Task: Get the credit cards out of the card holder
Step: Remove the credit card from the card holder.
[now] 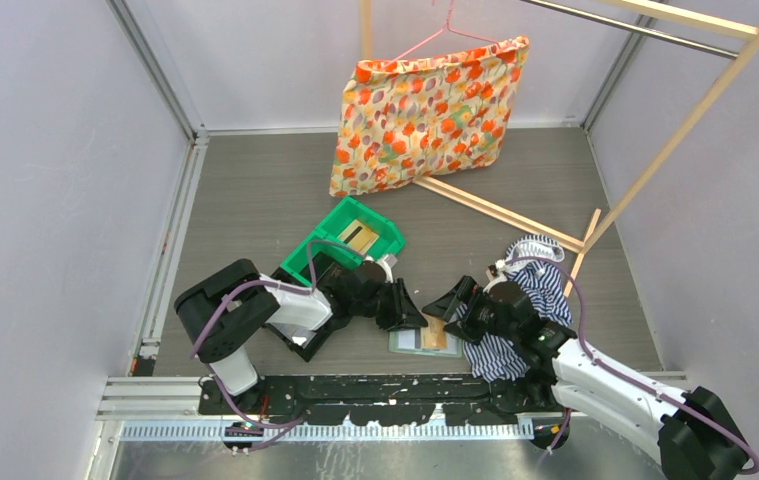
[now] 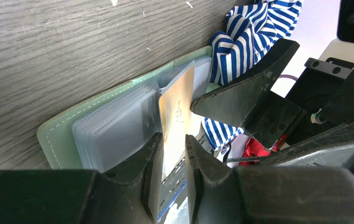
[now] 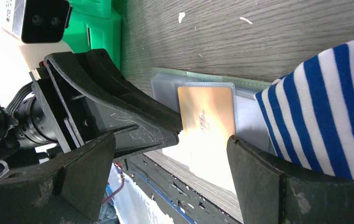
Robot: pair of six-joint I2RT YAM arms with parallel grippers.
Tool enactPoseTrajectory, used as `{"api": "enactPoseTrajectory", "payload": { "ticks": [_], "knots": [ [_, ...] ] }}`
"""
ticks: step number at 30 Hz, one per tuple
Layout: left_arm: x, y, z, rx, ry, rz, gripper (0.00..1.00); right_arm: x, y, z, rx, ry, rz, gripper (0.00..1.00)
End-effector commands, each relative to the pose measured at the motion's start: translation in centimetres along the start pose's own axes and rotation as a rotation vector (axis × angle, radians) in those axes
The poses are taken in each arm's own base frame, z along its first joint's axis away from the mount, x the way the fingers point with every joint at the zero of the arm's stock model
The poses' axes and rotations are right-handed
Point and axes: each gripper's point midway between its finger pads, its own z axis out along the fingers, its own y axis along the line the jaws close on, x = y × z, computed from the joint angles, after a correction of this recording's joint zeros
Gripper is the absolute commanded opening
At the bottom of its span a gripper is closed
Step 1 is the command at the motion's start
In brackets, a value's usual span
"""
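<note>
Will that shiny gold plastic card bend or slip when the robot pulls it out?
It probably stays stiff: the tan-gold plastic card stands straight between the left gripper's closing fingers. It might slip, since its face looks smooth and glossy. Being so thin, it is likely light.

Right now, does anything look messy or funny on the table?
Yes. A crumpled striped cloth is bunched against one edge of the card holder, crowding it. A gold card sticks partly out, between the left gripper's closing fingers.

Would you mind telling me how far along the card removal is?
Done: holder lies open. Under way: left end effector is closing on the tan card, only partly out; right end effector open, flanking it. Left: pulling it free, then any other cards.
</note>
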Motion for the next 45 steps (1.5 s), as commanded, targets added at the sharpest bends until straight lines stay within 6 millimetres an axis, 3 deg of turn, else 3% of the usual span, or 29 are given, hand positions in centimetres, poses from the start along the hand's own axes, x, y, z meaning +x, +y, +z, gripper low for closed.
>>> {"api": "enactPoseTrajectory", "payload": {
  "ticks": [1,10,15,25,37,42,45],
  "knots": [
    [-0.5,-1.9,0.2,0.091,-0.02,-0.002,0.23,1.1,-2.2,0.1,0.062,0.034,0.016,0.93],
    [-0.3,-2.4,0.8,0.116,-0.008,-0.006,0.19,1.2,-2.4,0.3,0.067,0.043,0.017,0.93],
    [-0.2,-2.4,1.1,0.126,-0.004,-0.012,0.01,1.3,-2.6,0.3,0.073,0.047,0.016,0.93],
    [0.1,-0.5,0.6,0.078,-0.027,-0.038,0.01,-0.5,-2.7,-1.7,0.123,-0.06,-0.03,0.93],
    [0.0,-0.5,0.6,0.079,-0.03,-0.04,0.01,0.4,-2.8,-0.9,0.121,-0.001,-0.037,0.93],
    [0.1,-0.6,0.6,0.082,-0.021,-0.042,0.13,0.5,-2.4,-0.6,0.108,0.009,-0.031,0.93],
    [0.0,-0.5,0.3,0.088,-0.034,-0.053,0.14,0.6,-2.6,-0.5,0.108,0.016,-0.026,0.93]
  ]
}}
